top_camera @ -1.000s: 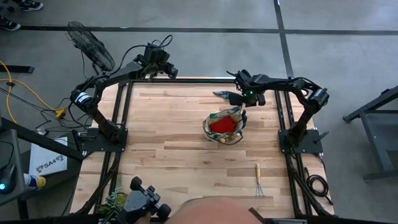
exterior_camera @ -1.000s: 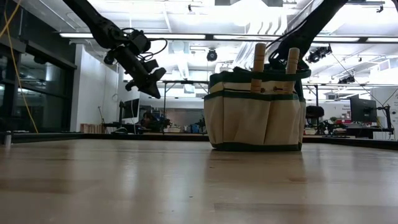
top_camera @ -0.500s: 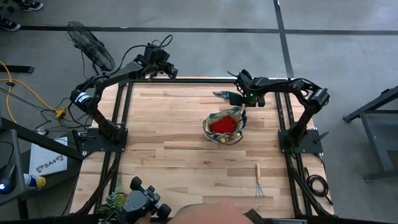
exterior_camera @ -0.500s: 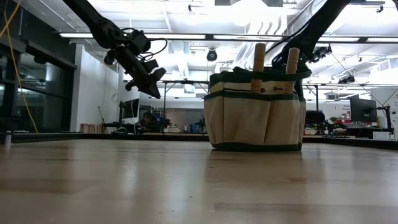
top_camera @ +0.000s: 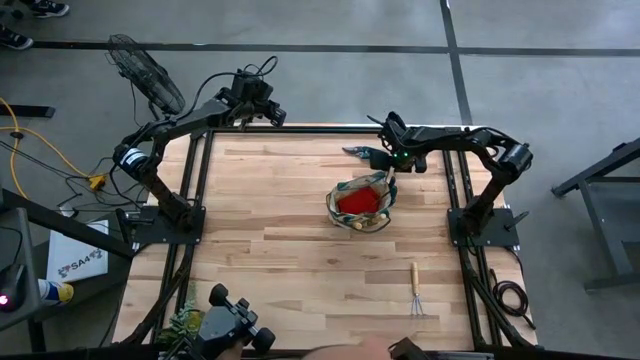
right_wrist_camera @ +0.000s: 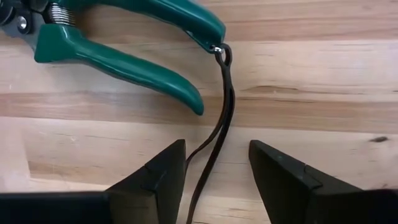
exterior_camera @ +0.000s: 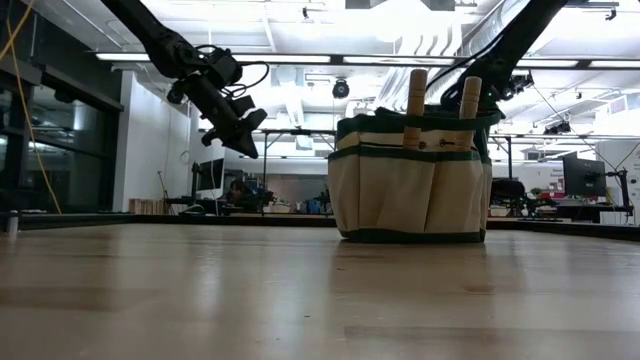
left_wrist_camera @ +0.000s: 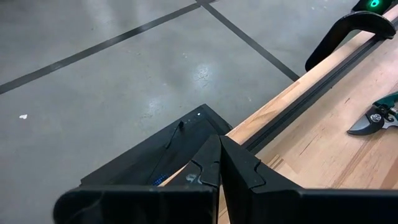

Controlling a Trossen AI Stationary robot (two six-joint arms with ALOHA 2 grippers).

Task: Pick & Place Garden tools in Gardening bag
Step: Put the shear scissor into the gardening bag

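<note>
The right tool (right_wrist_camera: pixel 214 174) was about half open over the worktop (top_camera: pixel 280 250), just beside a green pruner (right_wrist_camera: pixel 124 37) lying flat at the far edge. The bag (top_camera: pixel 360 203) stood nearby with wooden handles (exterior_camera: pixel 416 95) sticking up. A rake (top_camera: pixel 416 290) lay apart. The left tool (left_wrist_camera: pixel 219 158) was pressed together.

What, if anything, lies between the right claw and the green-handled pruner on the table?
Nothing solid. The right claw is open just short of the green-handled pruner, with only bare table and the pruner's own dark wrist loop trailing between its fingers.
</note>
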